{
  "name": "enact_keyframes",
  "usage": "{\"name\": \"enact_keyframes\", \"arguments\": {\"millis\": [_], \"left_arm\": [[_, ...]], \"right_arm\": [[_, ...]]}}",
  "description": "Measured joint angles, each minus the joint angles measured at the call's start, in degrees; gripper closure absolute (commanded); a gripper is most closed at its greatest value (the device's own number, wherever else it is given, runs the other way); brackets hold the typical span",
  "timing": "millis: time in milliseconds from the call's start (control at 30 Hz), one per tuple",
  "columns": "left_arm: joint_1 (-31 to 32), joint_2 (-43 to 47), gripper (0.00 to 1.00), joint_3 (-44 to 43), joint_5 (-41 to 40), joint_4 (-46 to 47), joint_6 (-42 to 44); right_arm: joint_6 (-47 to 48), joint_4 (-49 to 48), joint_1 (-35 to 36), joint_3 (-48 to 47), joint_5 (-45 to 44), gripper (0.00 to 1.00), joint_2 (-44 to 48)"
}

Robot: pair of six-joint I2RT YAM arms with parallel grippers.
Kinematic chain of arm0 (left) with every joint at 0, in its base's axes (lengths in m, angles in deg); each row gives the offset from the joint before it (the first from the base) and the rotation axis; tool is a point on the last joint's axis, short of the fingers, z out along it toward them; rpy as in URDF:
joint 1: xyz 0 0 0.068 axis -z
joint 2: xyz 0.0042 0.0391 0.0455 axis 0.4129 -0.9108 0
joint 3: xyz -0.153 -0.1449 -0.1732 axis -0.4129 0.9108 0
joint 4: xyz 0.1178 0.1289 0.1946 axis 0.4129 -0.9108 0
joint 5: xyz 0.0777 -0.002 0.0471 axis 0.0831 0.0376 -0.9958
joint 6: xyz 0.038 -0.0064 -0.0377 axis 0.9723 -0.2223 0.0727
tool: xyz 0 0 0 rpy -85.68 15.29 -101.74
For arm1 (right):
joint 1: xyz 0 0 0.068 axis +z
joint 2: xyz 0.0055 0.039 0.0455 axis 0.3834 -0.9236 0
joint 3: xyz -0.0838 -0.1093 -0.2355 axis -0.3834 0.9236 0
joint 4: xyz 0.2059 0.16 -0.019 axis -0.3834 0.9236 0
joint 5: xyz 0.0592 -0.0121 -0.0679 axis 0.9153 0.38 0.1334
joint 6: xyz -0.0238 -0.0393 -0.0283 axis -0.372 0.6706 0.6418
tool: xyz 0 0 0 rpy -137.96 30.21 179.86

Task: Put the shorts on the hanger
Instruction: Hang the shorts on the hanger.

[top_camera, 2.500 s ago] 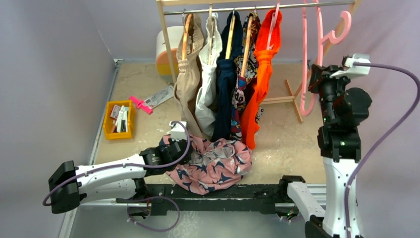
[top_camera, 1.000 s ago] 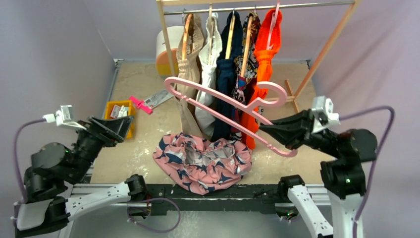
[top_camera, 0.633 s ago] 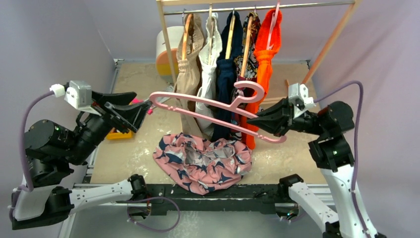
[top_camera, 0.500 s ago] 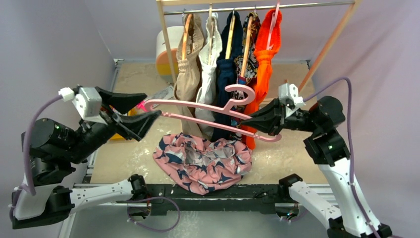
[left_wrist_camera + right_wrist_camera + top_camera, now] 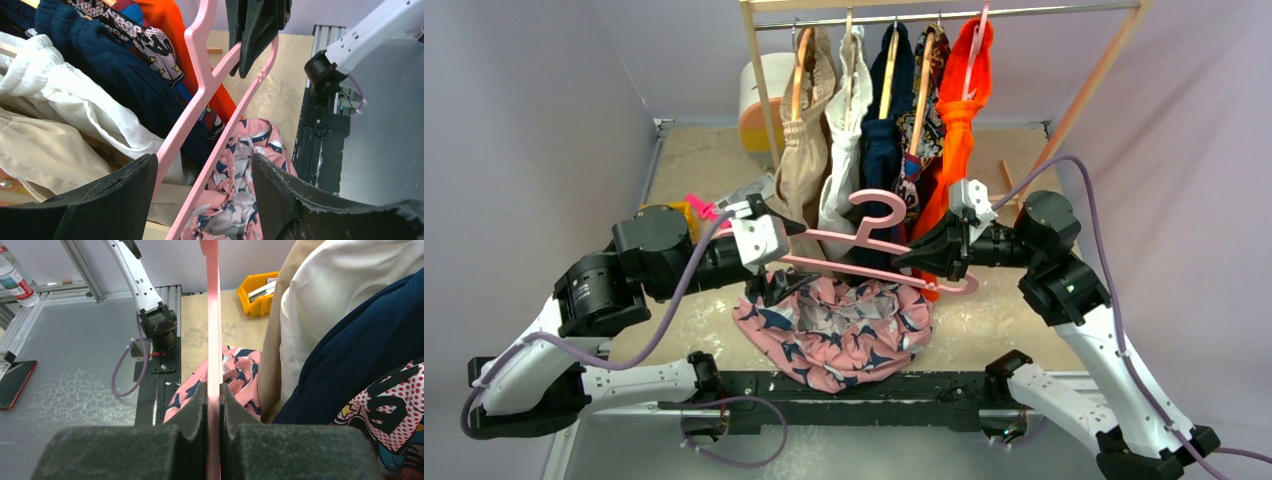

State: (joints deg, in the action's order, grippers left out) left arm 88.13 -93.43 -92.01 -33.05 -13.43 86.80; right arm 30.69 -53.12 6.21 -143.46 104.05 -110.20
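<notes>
Pads of right gripper [image 5: 214,400] clamped on thin arm of hanger [image 5: 199,70]; far end between parted fingers of left gripper [image 5: 202,172]; shorts [image 5: 844,335] heaped below both grippers.

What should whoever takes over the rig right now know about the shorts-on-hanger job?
Right end effector: shut on one end of the pink hanger, holding it in the air above the shorts.
Left end effector: open, its fingers straddling the hanger's other end, not closed on it.
Shorts: crumpled on the table near the arm bases, held by neither arm.
Done: hanger picked up and brought over the shorts.
Left: take hold of the shorts and get them onto the hanger.
</notes>
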Motion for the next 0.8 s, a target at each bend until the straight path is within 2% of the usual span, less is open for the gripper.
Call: {"name": "enact_keyframes", "arguments": {"millis": [267, 533, 667, 800], "left_arm": [[0.0, 1.1, 0.34, 0.0, 1.5, -3.3, 7.0], [0.0, 1.7, 0.31, -2.1, 1.7, -7.5, 8.6], [0.0, 0.7, 0.35, -3.2, 1.9, -9.3, 8.6], [0.0, -0.9, 0.46, -2.6, 3.3, -10.6, 8.6]], "right_arm": [[0.6, 1.1, 2.1, 0.1, 0.0, 1.0, 0.3], [1.2, 2.5, 3.1, 0.3, 1.6, 1.0, 1.5], [1.4, 2.8, 3.1, 0.5, 2.3, 1.0, 1.8], [1.9, 3.2, 3.2, 0.5, 2.4, 1.0, 1.7]]}}
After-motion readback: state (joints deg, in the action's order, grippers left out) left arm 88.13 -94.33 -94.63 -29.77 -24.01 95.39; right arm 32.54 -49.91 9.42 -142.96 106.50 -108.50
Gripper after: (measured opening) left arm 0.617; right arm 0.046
